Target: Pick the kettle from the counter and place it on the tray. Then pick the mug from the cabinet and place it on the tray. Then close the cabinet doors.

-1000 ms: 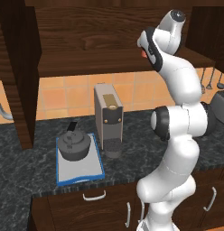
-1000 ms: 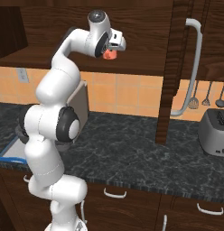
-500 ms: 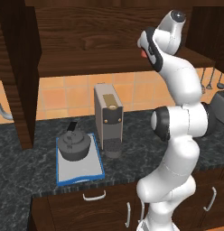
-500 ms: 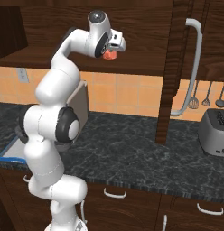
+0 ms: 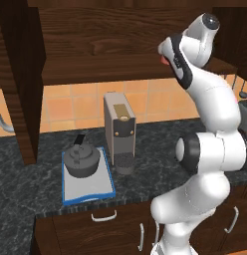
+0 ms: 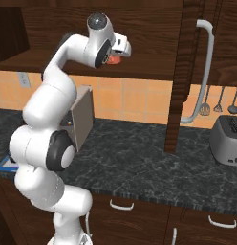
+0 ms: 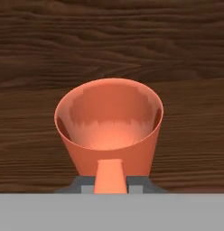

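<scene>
Up at the cabinet shelf, the gripper pinches the mug by its handle.
Mug's mouth faces the hand camera, handle toward the fingers; the fingertips are mostly hidden. The kettle sits on the tray.

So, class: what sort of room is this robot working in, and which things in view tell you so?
A kitchen, rendered rather than real. A kettle sits on a tray on the stone counter, beside a coffee machine, and a toaster stands below hanging utensils.
</scene>
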